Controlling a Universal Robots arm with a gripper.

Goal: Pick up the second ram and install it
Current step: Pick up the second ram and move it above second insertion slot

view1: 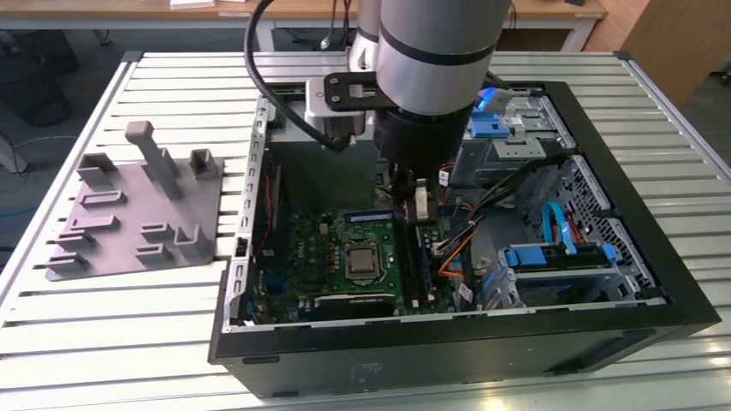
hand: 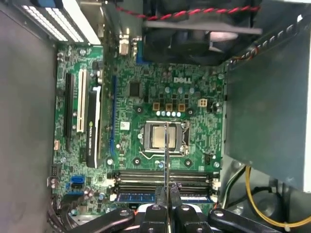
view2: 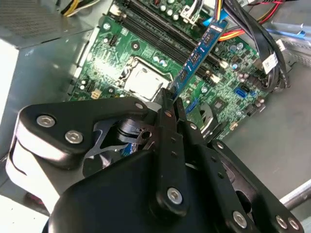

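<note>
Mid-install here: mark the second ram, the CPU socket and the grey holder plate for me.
second ram [view2: 198, 56]: second wrist view, mid-length of the blue stick.
CPU socket [hand: 155, 137]: first wrist view, its metal lid.
grey holder plate [view1: 126, 214]: exterior view, bare flat base.

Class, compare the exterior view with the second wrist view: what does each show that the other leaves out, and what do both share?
Exterior view: the grey holder plate with upright pegs on the slatted table, to the exterior view's left of the open computer case. Second wrist view: the hand shut on one end of the second ram. Both: the green motherboard and its processor socket.
</note>
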